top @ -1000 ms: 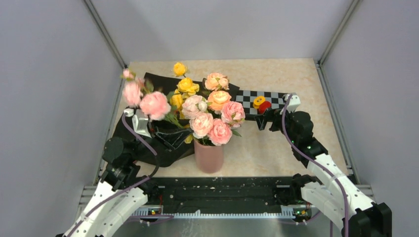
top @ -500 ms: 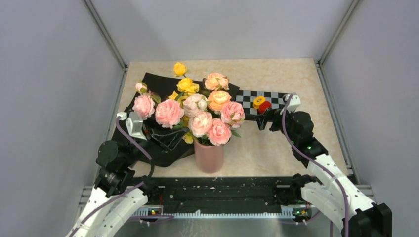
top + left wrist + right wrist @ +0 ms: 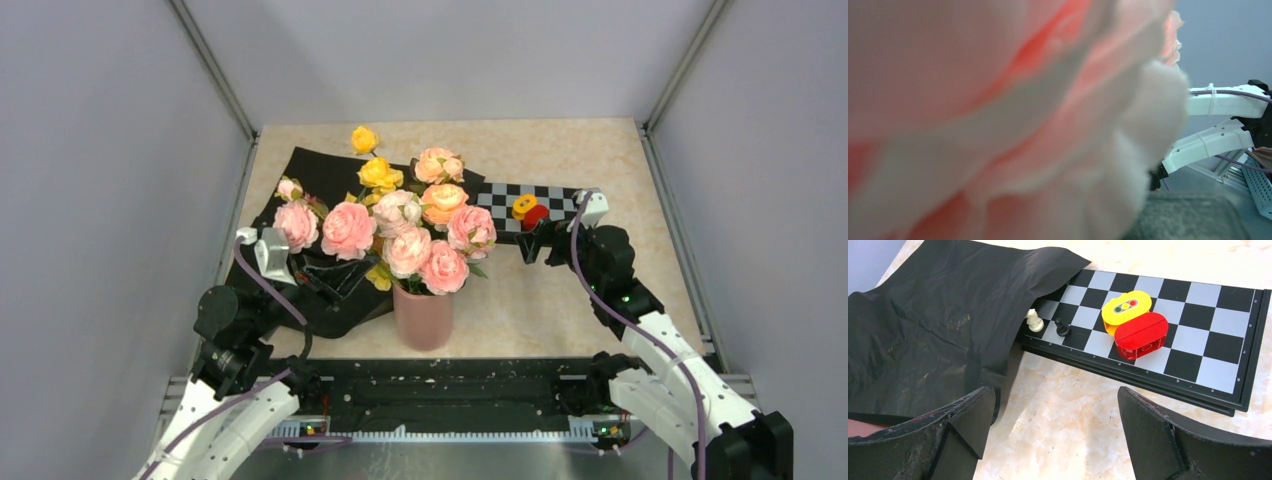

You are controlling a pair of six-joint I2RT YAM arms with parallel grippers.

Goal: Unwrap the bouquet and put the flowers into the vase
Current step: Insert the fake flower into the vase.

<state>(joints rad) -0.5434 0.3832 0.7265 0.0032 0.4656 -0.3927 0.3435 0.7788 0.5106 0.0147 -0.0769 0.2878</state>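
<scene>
The flowers [image 3: 420,235], artificial rose-like blooms of soft, layered fabric petals in pink, peach and yellow with green leaves, stand bunched in the tall matte pink vase [image 3: 423,318]. The vase is a smooth round vessel, slightly wider toward its base, standing upright near the middle of the front edge of the beige marble-patterned table [image 3: 560,290]. A spray of pink blooms [image 3: 348,228] leans out to the left of the bunch, and I cannot tell whether its stem reaches the vase mouth. Just below that spray sits the left gripper [image 3: 335,280], dark against dark paper from above. In its wrist view one blurred pink-and-white bloom [image 3: 998,125] fills nearly everything and hides the fingers, so I cannot tell whether it is clenched on a stem or released. Under it and behind the vase lies the black crinkled wrapping paper [image 3: 300,170], matte and creased, spread open on the table. One corner of the paper is draped over the left end of a flat chessboard [image 3: 1198,340] with a black frame and black and silver squares. On the board a yellow oval plastic block [image 3: 1126,307] with three small coloured dots touches a glossy red oval block [image 3: 1141,335]. A white pawn [image 3: 1034,321] and a black pawn [image 3: 1062,328] stand close to the paper's edge. In front of the board the right gripper [image 3: 1053,405] hovers low, its scuffed black wedge-shaped fingers spread wide with only bare table between them.
</scene>
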